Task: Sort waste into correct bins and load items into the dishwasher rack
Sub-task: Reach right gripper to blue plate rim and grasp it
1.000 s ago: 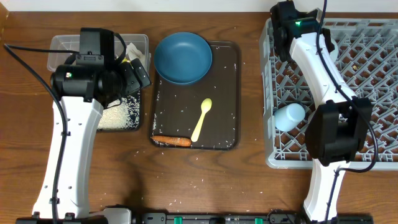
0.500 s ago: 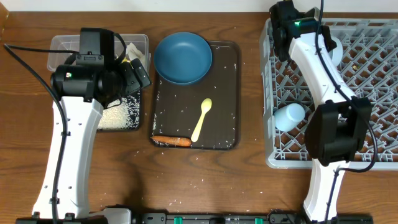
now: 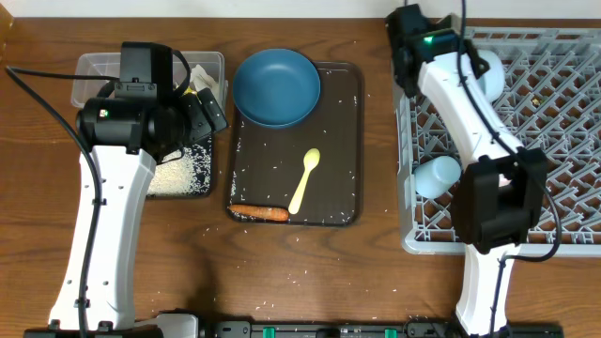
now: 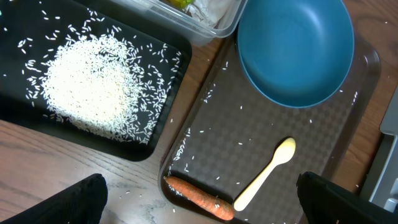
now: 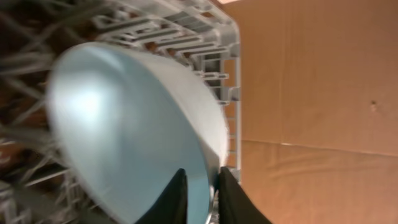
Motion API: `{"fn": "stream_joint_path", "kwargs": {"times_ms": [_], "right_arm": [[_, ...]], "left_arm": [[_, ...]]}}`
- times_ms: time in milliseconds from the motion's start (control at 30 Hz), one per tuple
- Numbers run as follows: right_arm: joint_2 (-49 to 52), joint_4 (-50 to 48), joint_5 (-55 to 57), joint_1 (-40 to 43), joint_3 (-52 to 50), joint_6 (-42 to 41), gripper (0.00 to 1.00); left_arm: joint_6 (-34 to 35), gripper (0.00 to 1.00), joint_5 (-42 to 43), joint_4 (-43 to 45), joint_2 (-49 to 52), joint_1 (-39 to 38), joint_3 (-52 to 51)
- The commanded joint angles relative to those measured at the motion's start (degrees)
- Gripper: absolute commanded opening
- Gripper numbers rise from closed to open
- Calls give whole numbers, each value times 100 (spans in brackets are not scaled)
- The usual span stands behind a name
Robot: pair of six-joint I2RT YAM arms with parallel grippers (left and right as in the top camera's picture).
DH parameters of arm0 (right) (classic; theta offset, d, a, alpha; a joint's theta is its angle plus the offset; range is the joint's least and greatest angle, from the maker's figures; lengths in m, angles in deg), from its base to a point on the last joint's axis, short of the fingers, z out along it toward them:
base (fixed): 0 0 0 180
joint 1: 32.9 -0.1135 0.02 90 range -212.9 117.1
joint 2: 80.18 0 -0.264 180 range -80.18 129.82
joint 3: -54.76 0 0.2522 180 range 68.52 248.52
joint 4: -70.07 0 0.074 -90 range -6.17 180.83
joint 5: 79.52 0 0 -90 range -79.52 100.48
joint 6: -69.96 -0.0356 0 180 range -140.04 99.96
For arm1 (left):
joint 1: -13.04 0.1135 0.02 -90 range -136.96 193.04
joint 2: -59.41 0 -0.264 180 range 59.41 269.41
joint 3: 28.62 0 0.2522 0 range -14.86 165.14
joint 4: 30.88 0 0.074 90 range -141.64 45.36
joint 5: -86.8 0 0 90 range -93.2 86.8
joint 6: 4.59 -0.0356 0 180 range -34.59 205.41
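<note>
Toward table's far-right corner, inside far-left part of dishwasher rack (image 3: pixel 563 122): right gripper (image 5: pixel 202 173) opening, letting go of rim of white bowl (image 5: pixel 124 118). Light blue cup (image 3: pixel 437 175) sat in rack near its left wall. Left gripper (image 4: pixel 200 180) spread wide, empty, just left of brown tray (image 4: pixel 205 118) mid-table. Blue plate (image 3: pixel 276 87), yellow spoon (image 3: pixel 304 180), carrot stick (image 3: pixel 259 213) on that tray. Rice (image 4: pixel 90 84) heaped in black tray (image 4: pixel 25 22) toward left edge. Clear box (image 3: pixel 94 66) behind it held crumpled paper (image 4: pixel 208 15).

- plate (image 3: pixel 276 87): dark blue
- spoon (image 3: pixel 304 180): pale yellow
- carrot stick (image 3: pixel 260 213): orange
- rice (image 4: pixel 93 84): white
- black tray (image 4: pixel 18 93): plain black
- serving tray (image 3: pixel 340 141): dark brown, fine check
- rack (image 3: pixel 563 103): grey lattice
- cup (image 3: pixel 438 176): light blue
- bowl (image 5: pixel 124 143): white
</note>
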Motion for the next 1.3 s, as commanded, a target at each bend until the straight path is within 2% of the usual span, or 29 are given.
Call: {"fn": "stream_joint_path", "kwargs": {"times_ms": [0, 33, 200, 333, 567, 667, 767, 867, 1100, 1200, 1267], "right_arm": [[63, 92, -1329, -358, -39, 11, 24], [63, 96, -1534, -411, -39, 11, 33], [63, 107, -2415, -640, -39, 9, 50], [59, 85, -2656, -671, -37, -22, 54], [-59, 46, -3228, -627, 315, -164, 73], [-203, 44, -4151, -640, 730, -164, 88], [-306, -116, -5582, -671, 1088, 13, 95], [-306, -616, -6771, -678, 1099, -116, 83], [98, -1947, -6745, -756, 256, -2153, 71], [389, -2271, -6745, -848, 17, -2717, 63], [627, -2371, -6756, -929, 4, -2879, 62]], "left_arm": [[31, 100, -68, -20, 28, 26, -28], [31, 100, -68, -20, 28, 26, -28], [31, 100, -68, -20, 28, 26, -28], [31, 100, -68, -20, 28, 26, -28], [31, 100, -68, -20, 28, 26, -28], [31, 100, -68, -20, 28, 26, -28], [31, 100, -68, -20, 28, 26, -28], [31, 100, -68, -20, 28, 26, -28], [31, 99, -68, -20, 28, 26, -28], [31, 100, -68, -20, 28, 26, -28], [31, 100, -68, -20, 28, 26, -28]]}}
